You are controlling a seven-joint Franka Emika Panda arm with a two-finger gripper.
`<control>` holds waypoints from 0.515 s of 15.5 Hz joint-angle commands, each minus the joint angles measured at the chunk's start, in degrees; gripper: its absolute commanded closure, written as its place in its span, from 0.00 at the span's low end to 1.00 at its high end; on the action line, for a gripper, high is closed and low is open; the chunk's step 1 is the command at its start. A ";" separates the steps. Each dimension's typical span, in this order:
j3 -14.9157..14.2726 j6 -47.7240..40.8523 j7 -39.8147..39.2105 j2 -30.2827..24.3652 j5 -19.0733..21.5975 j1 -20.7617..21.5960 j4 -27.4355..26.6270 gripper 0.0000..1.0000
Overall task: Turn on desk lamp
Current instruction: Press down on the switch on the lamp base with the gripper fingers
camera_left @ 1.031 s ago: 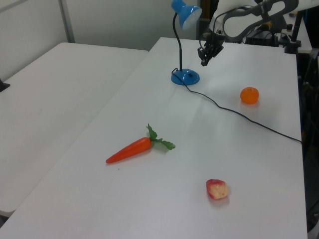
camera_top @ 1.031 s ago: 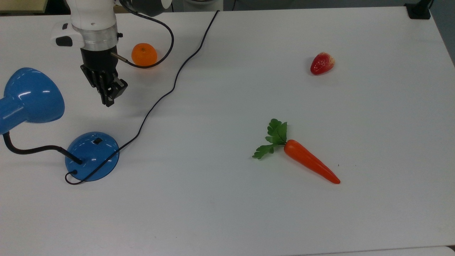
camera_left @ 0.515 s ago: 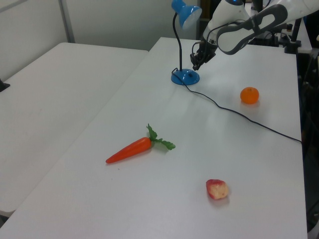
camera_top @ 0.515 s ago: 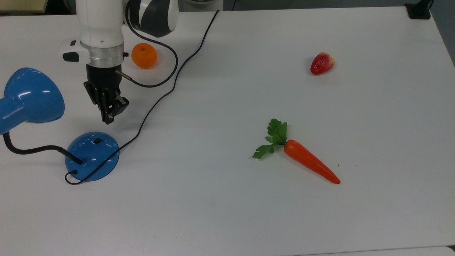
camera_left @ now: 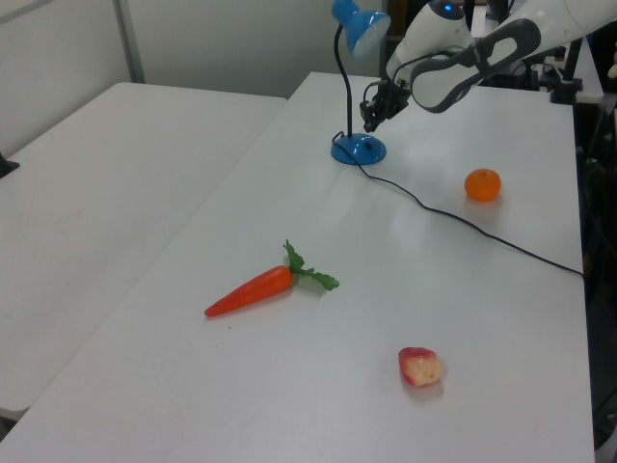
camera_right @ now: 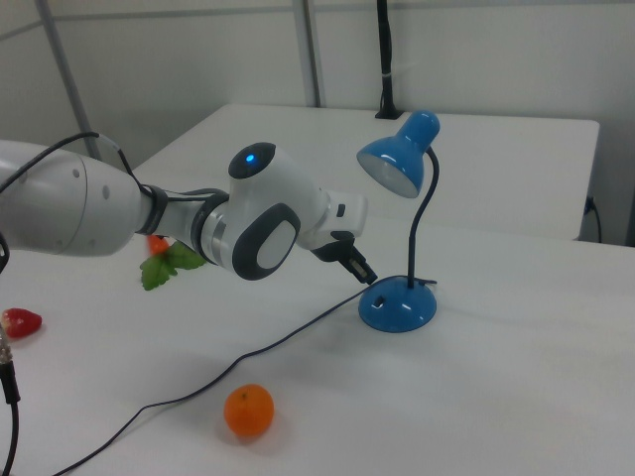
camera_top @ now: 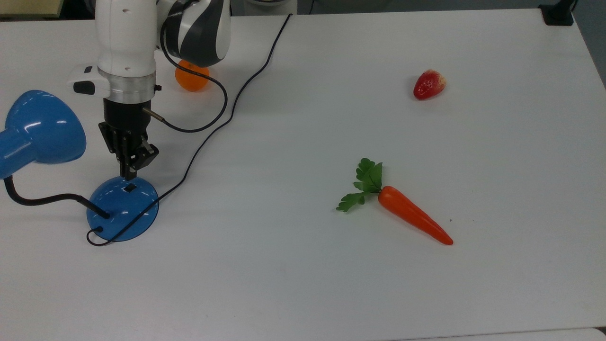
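- The glossy blue desk lamp (camera_top: 122,208) with a bell-shaped shade, thin black bendable neck and round domed base stands near the top view's left edge of the white worktop (camera_top: 331,284); its shade (camera_top: 40,128) hangs above the worktop at the top view's far left.
- A small black switch (camera_top: 129,188) sits on the top of the domed base, on the side nearest the arm.
- The black two-finger gripper (camera_top: 128,174) of the white Franka arm points down at the base, its tip right over the base's rim, just beside the switch; whether it touches cannot be told.
- The jaws are slightly open and hold nothing.
- In the right view the gripper (camera_right: 369,277) slants down toward the lamp's base (camera_right: 398,305).
- The lamp's black cord (camera_top: 236,99) runs from the base across the worktop to the far edge.
- A round orange fruit (camera_top: 191,80) lies partly behind the arm.
- A red strawberry-like piece (camera_top: 429,84) and an orange carrot with green leaves (camera_top: 402,210) lie well apart from the lamp, toward the top view's right.
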 commanded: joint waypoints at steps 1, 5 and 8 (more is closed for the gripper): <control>-0.11 1.04 -0.22 2.44 -0.21 -0.23 2.17 0.86; -0.11 0.95 -0.40 3.50 -0.21 -0.31 3.05 0.86; -0.11 0.86 -0.40 3.67 -0.13 -0.49 3.05 0.87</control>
